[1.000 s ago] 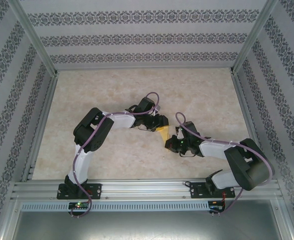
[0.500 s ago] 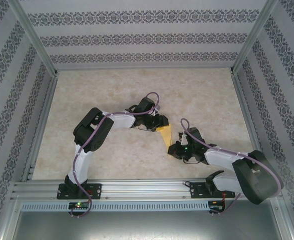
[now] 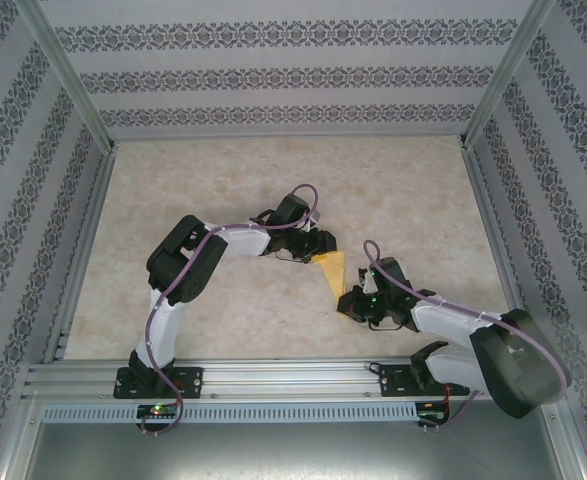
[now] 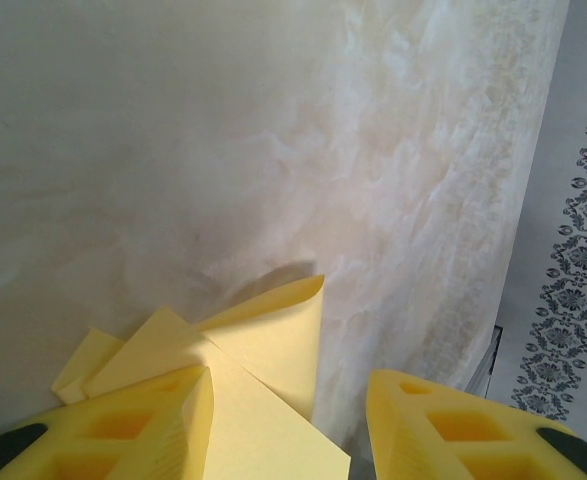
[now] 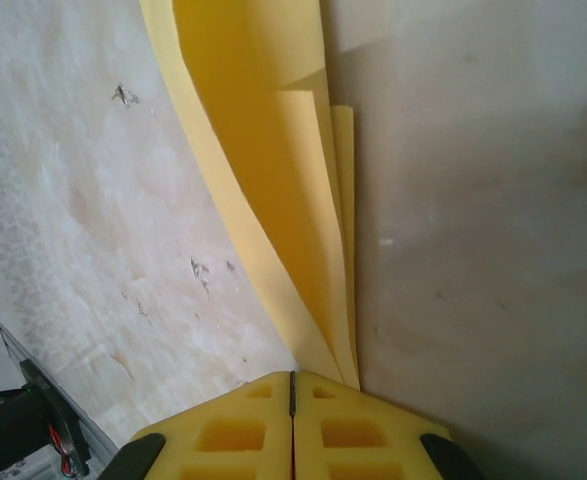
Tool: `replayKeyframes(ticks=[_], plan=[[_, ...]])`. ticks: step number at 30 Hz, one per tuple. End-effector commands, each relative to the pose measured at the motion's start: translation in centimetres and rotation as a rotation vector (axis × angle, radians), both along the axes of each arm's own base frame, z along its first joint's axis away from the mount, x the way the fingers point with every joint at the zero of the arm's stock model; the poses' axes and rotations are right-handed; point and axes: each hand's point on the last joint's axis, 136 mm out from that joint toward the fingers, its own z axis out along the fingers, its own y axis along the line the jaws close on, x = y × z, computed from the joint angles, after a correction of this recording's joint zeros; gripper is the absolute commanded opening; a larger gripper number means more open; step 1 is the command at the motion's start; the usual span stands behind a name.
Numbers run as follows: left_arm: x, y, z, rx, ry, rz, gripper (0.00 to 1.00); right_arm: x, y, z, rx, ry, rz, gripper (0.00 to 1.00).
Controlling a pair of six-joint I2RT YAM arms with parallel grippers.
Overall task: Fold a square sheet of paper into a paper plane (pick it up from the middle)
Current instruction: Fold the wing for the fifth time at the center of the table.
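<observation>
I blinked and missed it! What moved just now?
The right arm pulled back toward its base with the right fingers shut on the tip of the folded yellow paper, so more of it shows. The left arm and the open left fingers stayed put.

No text, label, brand, number or sign can be read anywhere.

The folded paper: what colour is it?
The paper is plain yellow-orange, clearest in the right wrist view.
</observation>
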Motion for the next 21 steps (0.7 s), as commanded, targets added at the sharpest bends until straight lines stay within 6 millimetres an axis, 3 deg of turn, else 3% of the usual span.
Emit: replayKeyframes(ticks=[1,12,16,21], plan=[[-2.5,3.8,-7.6,0.231,0.148,0.029,0.47,-3.7,-2.1,-2.7,-0.084,0.155,-0.007,0.07],[-0.8,4.6,-6.9,0.261,0.107,0.019,0.47,-3.7,-2.4,-2.6,-0.073,0.159,-0.009,0.07],[1.1,5.2,-5.5,0.26,0.061,0.024,0.47,-3.6,-2.2,-2.7,-0.067,0.167,0.0,0.08],[3.6,5.3,-2.1,0.232,-0.016,0.029,0.48,-3.4,-2.0,-2.6,-0.064,0.161,0.006,0.08]])
